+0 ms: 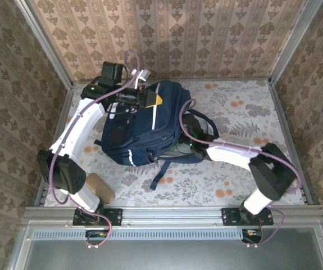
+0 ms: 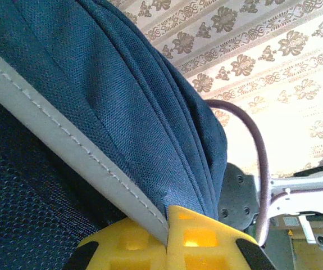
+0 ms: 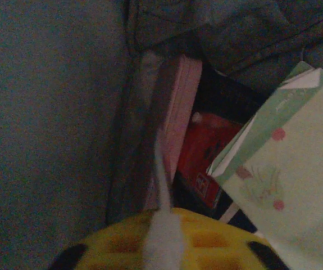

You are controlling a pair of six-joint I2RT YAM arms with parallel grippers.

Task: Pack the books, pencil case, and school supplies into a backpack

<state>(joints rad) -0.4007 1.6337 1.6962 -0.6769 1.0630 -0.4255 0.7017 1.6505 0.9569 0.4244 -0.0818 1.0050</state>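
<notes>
The navy backpack [image 1: 144,132] lies on the table's middle with its black straps trailing toward me. My left gripper [image 2: 167,225] is shut on the backpack's fabric edge with its pale stripe [image 2: 66,143], and holds it up at the far end [image 1: 147,97]. My right gripper [image 3: 162,225] is inside the dark opening, shut on a thin white packet [image 3: 160,169] seen edge-on. Beside it stand a pinkish flat slab [image 3: 179,107] that may be a book, a red packet [image 3: 206,152] and a pale green packet [image 3: 287,185]. A tan oblong pouch [image 1: 100,188], perhaps the pencil case, lies by my left arm's base.
Floral cloth [image 1: 234,112] covers the table. Patterned walls and metal posts [image 1: 279,62] close it in on three sides. The right arm's cable [image 1: 186,126] loops over the backpack. Bare cloth shows to the right of the backpack and along the front.
</notes>
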